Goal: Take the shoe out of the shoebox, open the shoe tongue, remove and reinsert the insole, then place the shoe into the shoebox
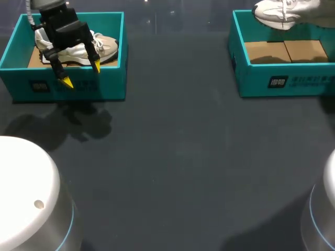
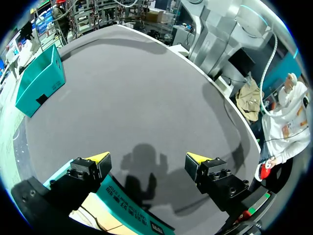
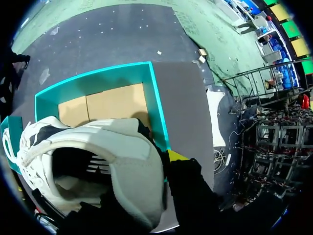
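So far only take-out looks done: right end effector (image 3: 171, 157) clamps white shoe (image 1: 282, 13) at 1 o'clock above its shoebox (image 1: 251, 78), left end effector (image 1: 81, 73) spread apart at 10 o'clock; tongue, insole, return remain.

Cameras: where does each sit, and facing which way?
Head view: high behind the robot, facing down on the table; left claw shows over the left box.
Left wrist view: on the left arm, facing across the table; open left claw.
Right wrist view: above the right box, facing down; right claw holds a white shoe.
Shared with head view: that box and shoe.
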